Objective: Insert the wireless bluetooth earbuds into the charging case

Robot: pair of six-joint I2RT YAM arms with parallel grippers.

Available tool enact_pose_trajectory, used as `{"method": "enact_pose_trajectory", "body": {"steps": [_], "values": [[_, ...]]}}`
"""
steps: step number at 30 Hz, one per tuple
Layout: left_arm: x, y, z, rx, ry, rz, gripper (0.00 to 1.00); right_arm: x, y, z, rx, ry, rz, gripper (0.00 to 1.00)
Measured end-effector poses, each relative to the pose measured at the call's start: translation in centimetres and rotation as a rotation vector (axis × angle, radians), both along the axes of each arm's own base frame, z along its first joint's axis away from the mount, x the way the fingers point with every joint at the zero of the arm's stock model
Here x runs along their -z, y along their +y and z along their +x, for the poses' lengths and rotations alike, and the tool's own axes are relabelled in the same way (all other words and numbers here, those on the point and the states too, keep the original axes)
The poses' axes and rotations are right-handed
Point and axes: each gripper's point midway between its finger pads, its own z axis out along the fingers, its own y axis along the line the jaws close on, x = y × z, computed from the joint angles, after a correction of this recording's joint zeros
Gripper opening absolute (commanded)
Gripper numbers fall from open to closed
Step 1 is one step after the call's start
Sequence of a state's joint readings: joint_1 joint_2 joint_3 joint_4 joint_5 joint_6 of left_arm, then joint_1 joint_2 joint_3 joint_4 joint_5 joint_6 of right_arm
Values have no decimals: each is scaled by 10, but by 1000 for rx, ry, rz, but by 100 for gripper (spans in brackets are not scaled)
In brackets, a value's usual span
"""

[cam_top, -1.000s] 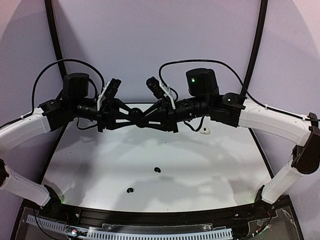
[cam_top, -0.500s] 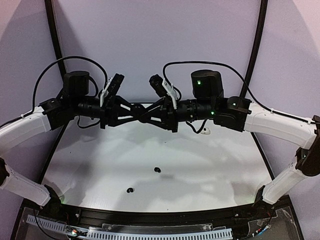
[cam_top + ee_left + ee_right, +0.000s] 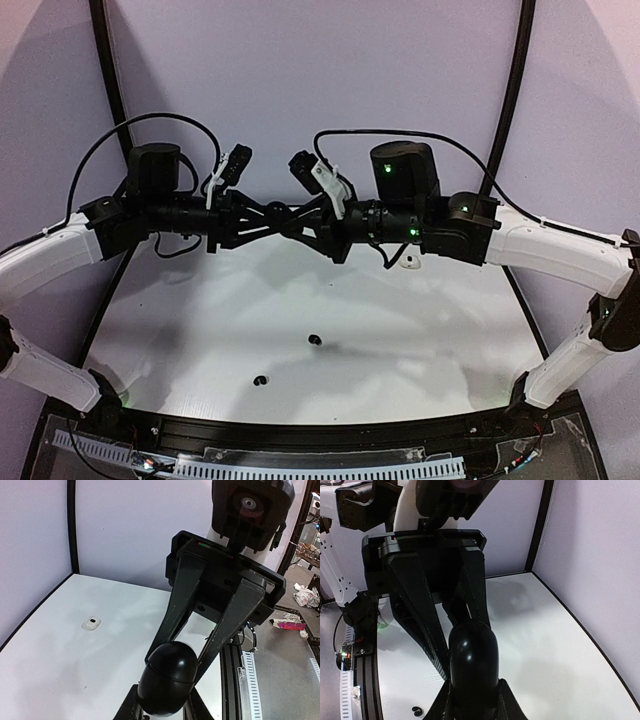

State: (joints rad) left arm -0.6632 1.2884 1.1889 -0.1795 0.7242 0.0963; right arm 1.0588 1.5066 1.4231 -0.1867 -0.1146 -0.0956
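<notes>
Lifting slightly, right wrist rolling: left tool (image 3: 162, 710) and right tool (image 3: 472, 700) both pinch black case (image 3: 167, 677) mid-air, apparently unopened — black earbuds (image 3: 314, 340) lie on worktop (image 3: 200, 330), uninserted.

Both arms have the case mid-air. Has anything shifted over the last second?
The left pincer and right pincer edged slightly upward in the overhead view, still locked together on the black case. Nothing was grabbed or released. The small white object and two black earbuds lying below stayed put.
</notes>
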Motion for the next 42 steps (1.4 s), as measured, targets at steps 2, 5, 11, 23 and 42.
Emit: {"method": "enact_pose_trajectory", "body": {"steps": [2,5,11,23,42], "values": [[-1,0,0,4,-12,-1,1,-1,0,0,1,-4,2,34],[-2,1,3,3,-104,-6,1,-5,-1,4,19,9,26,33],[-2,11,-14,61,-337,-19,1,-8,4,-4,-46,23,61,52],[10,32,20,-163,-867,74,1,-24,-45,41,83,284,253,98],[2,52,9,-356,-1797,209,1,-16,27,38,-146,714,373,65]]}}
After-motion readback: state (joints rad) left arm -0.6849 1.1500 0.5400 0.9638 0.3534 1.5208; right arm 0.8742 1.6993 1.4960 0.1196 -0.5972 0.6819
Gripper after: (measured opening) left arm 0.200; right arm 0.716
